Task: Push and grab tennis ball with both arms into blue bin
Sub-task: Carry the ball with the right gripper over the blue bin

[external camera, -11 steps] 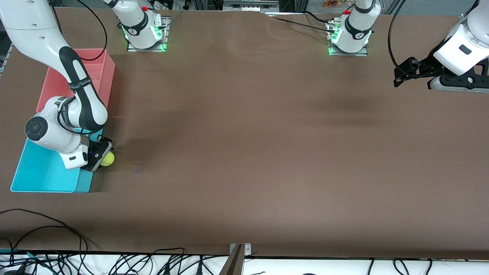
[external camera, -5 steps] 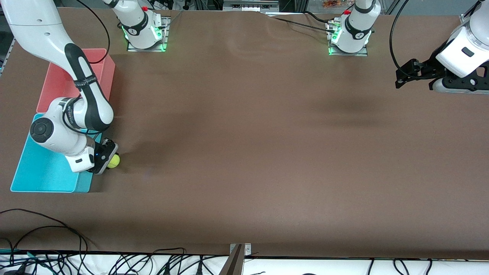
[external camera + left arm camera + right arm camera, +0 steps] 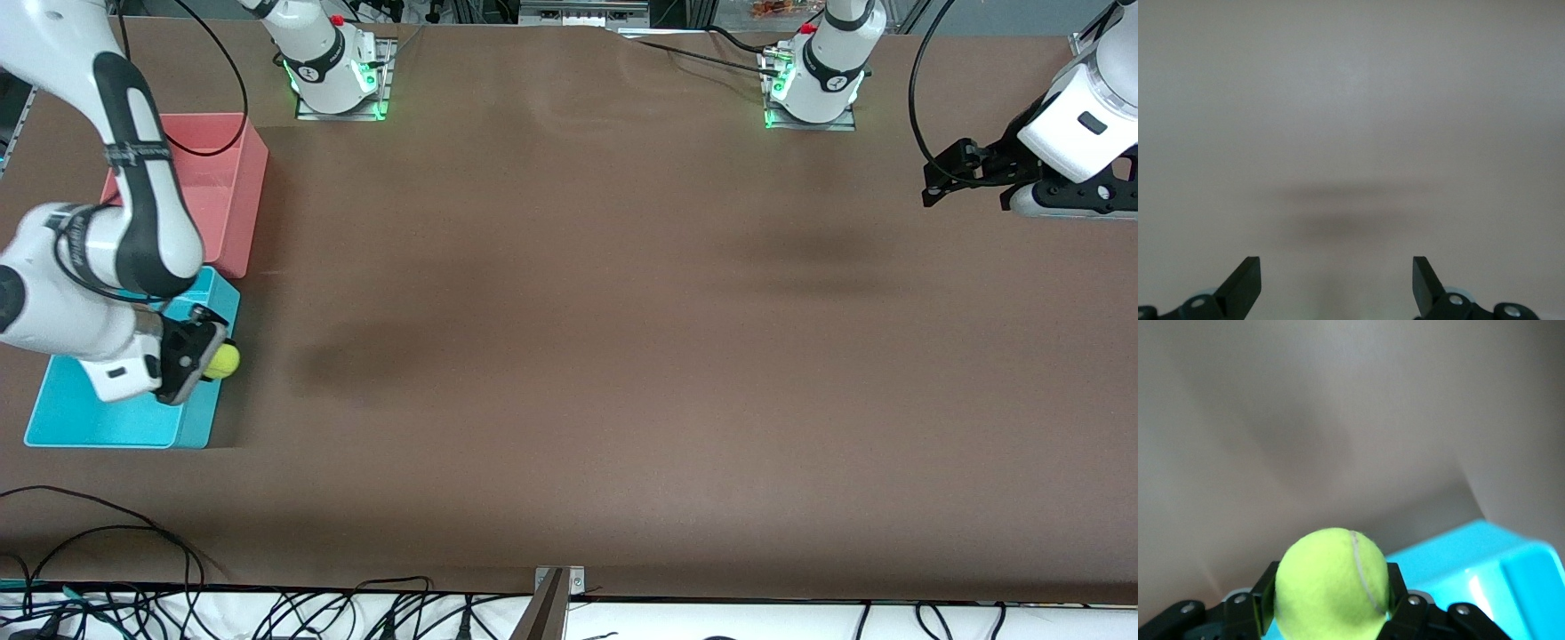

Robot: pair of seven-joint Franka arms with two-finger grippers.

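My right gripper (image 3: 212, 359) is shut on the yellow-green tennis ball (image 3: 222, 360) and holds it in the air over the edge of the blue bin (image 3: 67, 418) that faces the table's middle. In the right wrist view the ball (image 3: 1331, 583) sits clamped between the two black fingers (image 3: 1263, 603), with the bin's cyan rim (image 3: 1491, 567) just under it. My left gripper (image 3: 933, 178) is open and empty, held above the bare table at the left arm's end; its wrist view shows its fingertips (image 3: 1245, 283) wide apart over brown cloth.
A pink bin (image 3: 240, 169) stands against the blue bin, farther from the front camera. Brown cloth (image 3: 578, 356) covers the whole table. Black cables (image 3: 107, 533) lie along the table's near edge.
My right gripper has lifted the tennis ball off the table and carried it sideways over the blue bin's rim. The left arm has barely moved.
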